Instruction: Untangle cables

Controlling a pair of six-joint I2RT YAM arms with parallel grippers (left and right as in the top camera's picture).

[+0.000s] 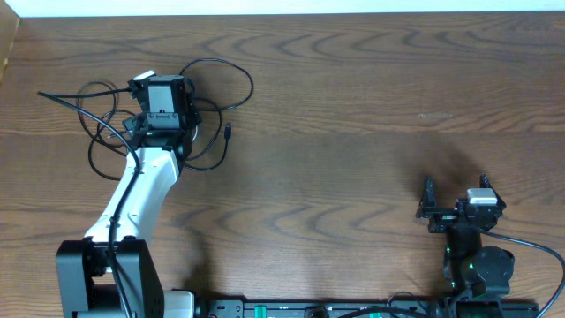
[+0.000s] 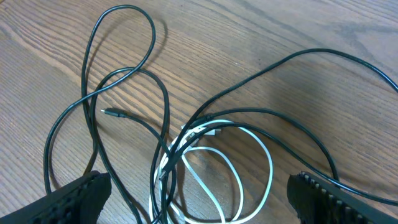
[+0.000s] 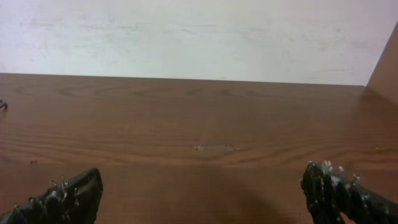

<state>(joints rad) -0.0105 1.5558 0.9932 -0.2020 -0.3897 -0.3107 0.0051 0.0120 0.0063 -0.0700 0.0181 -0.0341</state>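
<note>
So the black cable (image 2: 166,104) is a sprawl of loose loops over at about 10 o'clock on the bench (image 1: 353,106) in the overhead view. In the left wrist view one narrow loop runs up toward 11 o'clock and a wider arc sweeps out toward 2 o'clock. One small plug end (image 2: 111,113) lies free on the wood at roughly 9 o'clock from the knot, not touching anything else.

The white cable (image 2: 271,168) is coiled in a couple of rounds at about 6 o'clock in that same view. Black strands cross over it where the two bunch together (that's the real tangle, just left of the white coil).

The left gripper (image 2: 199,179) sits right over the pile with its jaws spread wide, one finger on each side of the knot and nothing pinched between them. The fingers don't touch the bench.

The right gripper (image 1: 429,205) is well apart from all that, down at 4 o'clock on the bench, jaws also wide apart with only bare wood between them.
</note>
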